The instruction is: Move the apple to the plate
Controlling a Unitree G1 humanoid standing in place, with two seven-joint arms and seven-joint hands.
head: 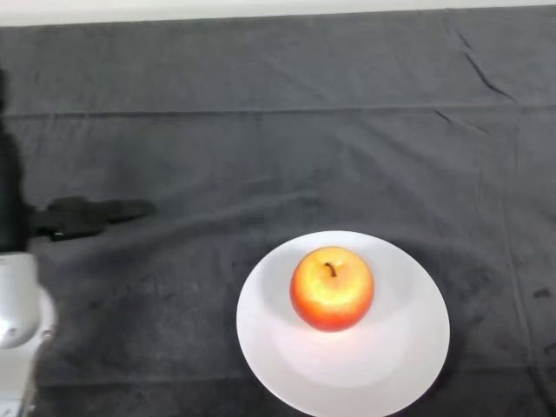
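Observation:
A red and yellow apple (pixel 332 287) stands upright, stem up, in the middle of a white round plate (pixel 391 365) at the lower centre of the head view. My left hand (pixel 12 204) is at the far left edge, well apart from the plate. Its black fingers (pixel 87 216) stretch out straight to the right, well above the cloth, and hold nothing. The silver-grey forearm (pixel 19 313) comes up from the lower left corner. Part of the hand is cut off by the view's left edge.
A dark, wrinkled cloth (pixel 287 148) covers the whole table. A pale strip of wall or floor (pixel 261 7) runs along the far edge at the top.

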